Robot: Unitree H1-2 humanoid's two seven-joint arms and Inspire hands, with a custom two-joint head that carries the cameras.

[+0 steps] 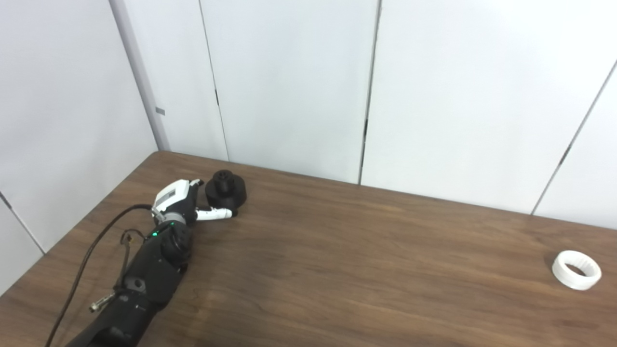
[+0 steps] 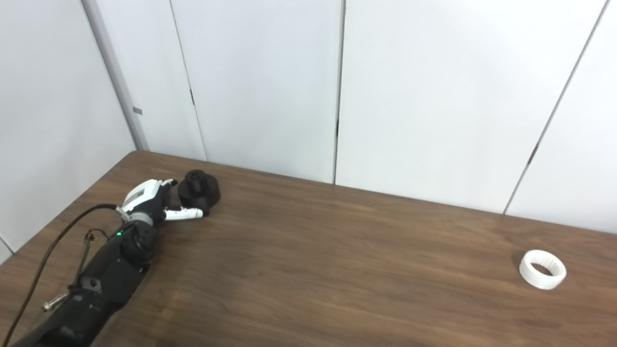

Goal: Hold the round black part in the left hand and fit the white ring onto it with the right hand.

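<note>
Now the left hand lies at the far left corner of the wooden table, its black forearm running in from the bottom left edge with a dark cable looping beside it and a small green light showing at the wrist. Right against that hand sits the round black part, a squat disc with a smaller knob standing upright on top, resting on the table. The hand's white thumb reaches along the near side of the round black part and touches its base, while the other fingers sit at the part's left side, spread rather than curled tight; whether they actually press on the part cannot be told from either eye view, so the hold looks loose at best, and the part is not lifted off the wood. The white ring lies flat on the table well apart from the round black part, far off toward the table's right end and nearer the front, with its open centre facing up and fine ridges visible on its inner wall. Behind the table stand plain white wall panels with dark seams between them.
</note>
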